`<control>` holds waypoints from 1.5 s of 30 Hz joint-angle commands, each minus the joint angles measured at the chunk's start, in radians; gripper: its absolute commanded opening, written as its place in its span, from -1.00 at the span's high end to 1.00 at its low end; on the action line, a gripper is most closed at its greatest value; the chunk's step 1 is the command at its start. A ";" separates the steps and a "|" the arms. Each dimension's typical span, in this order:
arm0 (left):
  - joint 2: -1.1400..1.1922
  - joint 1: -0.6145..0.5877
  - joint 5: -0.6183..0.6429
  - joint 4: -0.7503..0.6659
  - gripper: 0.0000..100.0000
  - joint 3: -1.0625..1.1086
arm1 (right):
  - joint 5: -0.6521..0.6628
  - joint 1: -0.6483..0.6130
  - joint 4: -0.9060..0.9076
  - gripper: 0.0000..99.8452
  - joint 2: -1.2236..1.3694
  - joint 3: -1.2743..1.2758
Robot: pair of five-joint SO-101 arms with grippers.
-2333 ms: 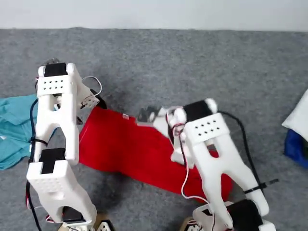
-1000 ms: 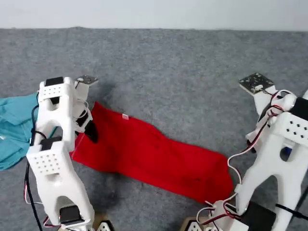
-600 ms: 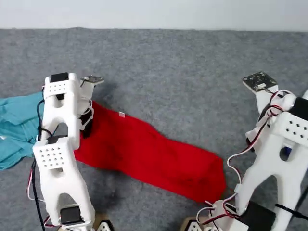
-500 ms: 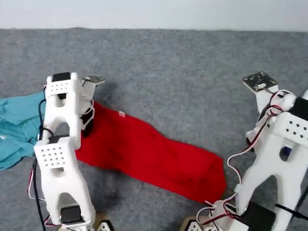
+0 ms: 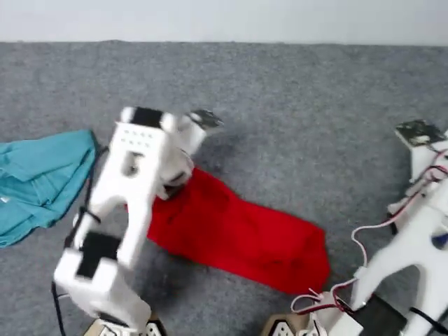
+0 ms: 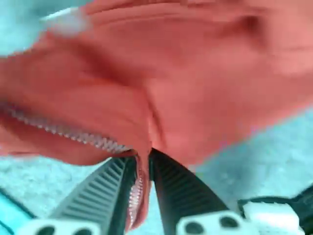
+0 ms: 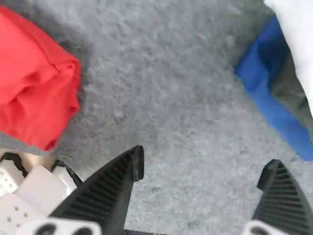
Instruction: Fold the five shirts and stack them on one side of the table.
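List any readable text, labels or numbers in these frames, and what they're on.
No readable text in any view.
On the red shirt, a pale patch, maybe a tag: too blurred to read.
Teal shirt and blue shirt: nothing legible.

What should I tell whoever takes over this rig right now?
Left gripper: shut on an edge of the red shirt, at its end nearer the teal shirt.
Right gripper: open above bare table, between the red shirt's other end and a blue shirt.
Done: red shirt lies as a long strip.
Left: finish folding it, fold the crumpled teal one and the rest, stack them.
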 commanded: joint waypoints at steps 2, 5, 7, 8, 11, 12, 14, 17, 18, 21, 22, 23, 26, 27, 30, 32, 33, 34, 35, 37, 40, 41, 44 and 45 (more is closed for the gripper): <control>-0.230 0.233 0.074 0.031 0.97 0.056 | 0.044 0.068 -0.015 0.25 -0.016 -0.048; -0.247 0.410 0.161 0.031 0.97 0.053 | 0.044 0.085 -0.016 0.25 -0.016 -0.034; -0.247 0.534 0.218 0.031 0.97 0.056 | 0.044 0.091 -0.016 0.25 -0.018 -0.006; -0.247 0.598 0.245 0.031 0.97 0.056 | 0.046 0.093 -0.016 0.25 -0.018 0.011; -0.222 0.756 0.318 0.028 0.97 0.054 | 0.046 0.108 -0.018 0.25 -0.018 0.049; -0.193 0.784 0.334 0.026 0.97 0.050 | 0.046 0.110 -0.018 0.25 -0.018 0.058; -0.107 0.821 0.365 0.028 0.97 0.013 | 0.046 0.120 -0.018 0.25 -0.021 0.074; 0.063 0.832 0.404 0.028 0.97 -0.102 | 0.046 0.125 -0.016 0.25 -0.024 0.080; 0.124 0.832 0.420 0.028 0.97 -0.157 | 0.046 0.125 -0.016 0.25 -0.025 0.080; 0.292 0.829 0.485 0.029 0.93 -0.346 | 0.046 0.124 -0.016 0.25 -0.028 0.080; 0.341 0.829 0.499 0.031 0.90 -0.406 | 0.057 0.124 -0.015 0.25 -0.028 0.080; 0.379 0.829 0.506 0.031 0.88 -0.455 | 0.074 0.124 -0.012 0.25 -0.028 0.080; 0.436 0.829 0.514 0.031 0.79 -0.512 | 0.115 0.130 -0.005 0.25 -0.028 0.075; 0.437 0.829 0.514 0.031 0.75 -0.510 | 0.124 0.140 -0.005 0.25 -0.030 0.074; 0.436 0.812 0.566 0.031 0.55 -0.504 | 0.161 0.159 -0.005 0.25 -0.030 0.075; 0.423 0.795 0.624 0.031 0.41 -0.504 | 0.157 0.166 -0.004 0.25 -0.030 0.078; 0.411 0.787 0.647 0.031 0.35 -0.504 | 0.157 0.168 -0.002 0.25 -0.030 0.078; 0.400 0.783 0.661 0.031 0.32 -0.504 | 0.157 0.168 0.005 0.25 -0.030 0.077; 0.390 0.779 0.671 0.031 0.32 -0.504 | 0.155 0.166 0.015 0.25 -0.030 0.077; 0.370 0.753 0.677 0.031 0.33 -0.503 | 0.109 0.150 0.031 0.25 -0.030 0.077; 0.342 0.660 0.695 0.031 0.35 -0.503 | -0.064 0.088 0.048 0.25 -0.030 0.077; 0.331 0.618 0.701 0.031 0.35 -0.501 | -0.137 0.061 0.050 0.25 -0.030 0.077; 0.288 0.471 0.704 0.031 0.35 -0.498 | -0.310 -0.058 0.050 0.25 -0.030 0.080; 0.272 0.422 0.704 0.031 0.35 -0.498 | -0.351 -0.111 0.048 0.25 -0.030 0.080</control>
